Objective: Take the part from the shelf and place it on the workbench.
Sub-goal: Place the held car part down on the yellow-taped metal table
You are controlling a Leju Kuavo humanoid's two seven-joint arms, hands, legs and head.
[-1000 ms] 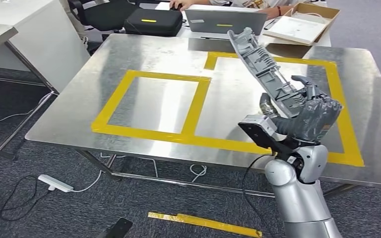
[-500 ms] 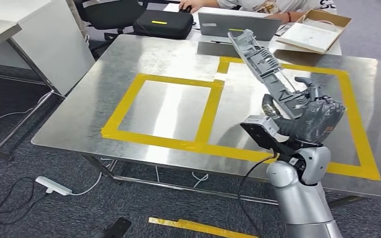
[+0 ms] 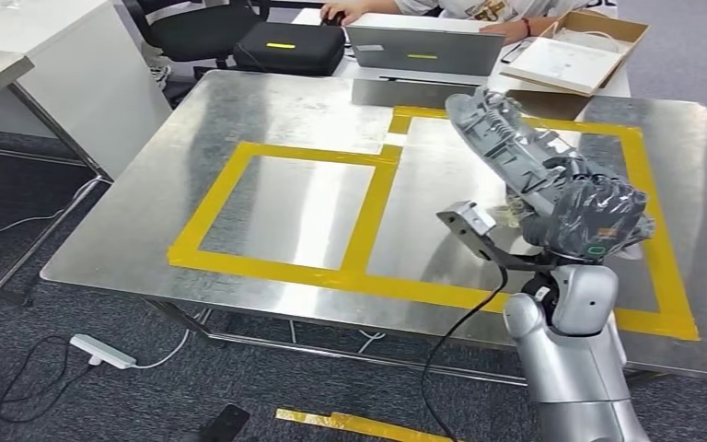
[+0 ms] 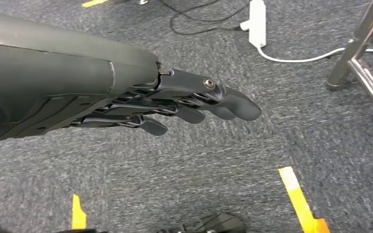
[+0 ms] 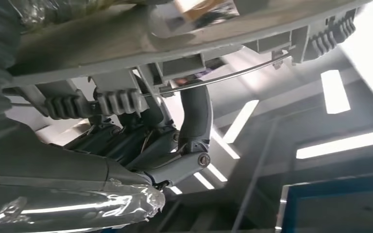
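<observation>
Steel surface with yellow-taped boxes lies under the right hand, which grips the grey plastic part, long axis tilted up and away over the right box, while the left hand hangs with fingers straight and empty.

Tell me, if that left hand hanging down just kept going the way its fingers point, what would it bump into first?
Probably the grey carpet floor. The left hand holds nothing and its fingers point out over bare carpet, though depth is hard to judge here.

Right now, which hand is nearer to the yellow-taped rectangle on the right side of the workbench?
Right. The right hand holds the grey part directly above that yellow-taped rectangle; the left hand hangs low over the carpet, beside a table leg.
</observation>
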